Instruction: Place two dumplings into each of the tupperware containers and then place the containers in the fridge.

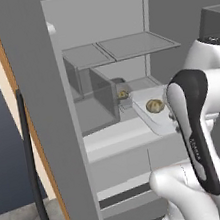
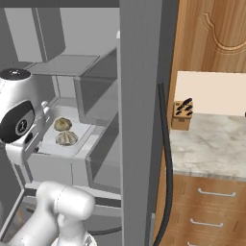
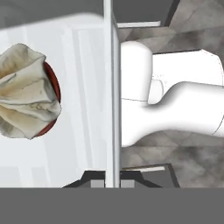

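Note:
The fridge (image 1: 33,94) stands open in front of me. A whitish tupperware container (image 2: 82,139) hangs level at its middle shelf, above the pale drawers. Two tan dumplings (image 2: 62,124) (image 2: 67,138) lie in it. In the hand view, my gripper (image 3: 113,181) is shut on the container's thin wall (image 3: 113,87), with one dumpling (image 3: 26,89) just left of that wall. From the left base view my own arm hides the gripper; the container (image 1: 152,120) and one dumpling (image 1: 155,105) show beside it. A further dumpling (image 1: 123,94) sits deeper on the shelf.
A glass shelf (image 1: 122,46) lies above the container and a clear bin (image 1: 94,97) to its left. The fridge's side wall (image 2: 139,96) stands close on the right. Beyond it are a marble counter (image 2: 211,144), a knife block (image 2: 182,115) and wooden drawers (image 2: 211,211).

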Motion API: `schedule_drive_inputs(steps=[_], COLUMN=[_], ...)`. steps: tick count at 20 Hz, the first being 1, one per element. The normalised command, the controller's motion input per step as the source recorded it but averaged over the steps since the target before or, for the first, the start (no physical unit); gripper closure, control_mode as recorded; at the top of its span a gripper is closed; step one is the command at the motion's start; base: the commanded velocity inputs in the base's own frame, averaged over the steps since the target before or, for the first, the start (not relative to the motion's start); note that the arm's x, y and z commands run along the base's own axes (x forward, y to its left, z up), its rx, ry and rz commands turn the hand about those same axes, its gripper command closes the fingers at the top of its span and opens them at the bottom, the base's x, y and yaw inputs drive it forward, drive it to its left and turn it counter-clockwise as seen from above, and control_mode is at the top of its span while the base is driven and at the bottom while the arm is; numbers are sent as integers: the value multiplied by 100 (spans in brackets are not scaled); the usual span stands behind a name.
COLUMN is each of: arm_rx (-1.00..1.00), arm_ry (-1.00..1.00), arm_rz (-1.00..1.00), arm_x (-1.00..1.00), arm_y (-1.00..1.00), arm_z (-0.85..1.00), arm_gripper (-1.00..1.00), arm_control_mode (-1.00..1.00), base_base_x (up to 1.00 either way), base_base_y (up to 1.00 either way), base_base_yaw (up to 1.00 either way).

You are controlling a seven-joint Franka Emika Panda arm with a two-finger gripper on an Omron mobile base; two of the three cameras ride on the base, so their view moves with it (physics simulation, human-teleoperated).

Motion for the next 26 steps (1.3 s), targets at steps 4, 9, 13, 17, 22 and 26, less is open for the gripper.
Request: schedule_drive_inputs(steps=[4,9,13,17,22,26], arm_rx=[0,0,0,0,0,0], arm_ry=[-37,-4,-5,-7,-4,0], arm_rz=[0,0,0,0,0,0], arm_x=[-50,0,15,8,18,90], arm_y=[-2,0,0,0,0,0], arm_z=[2,33,34,44,41,47], arm_gripper=[100,100,100,100,100,100], arm_control_mode=[-100,-100,-100,-100,-100,-100], base_base_x=[0,0,0,0,0,0], base_base_y=[0,0,0,0,0,0], base_base_yaw=[0,0,0,0,0,0])
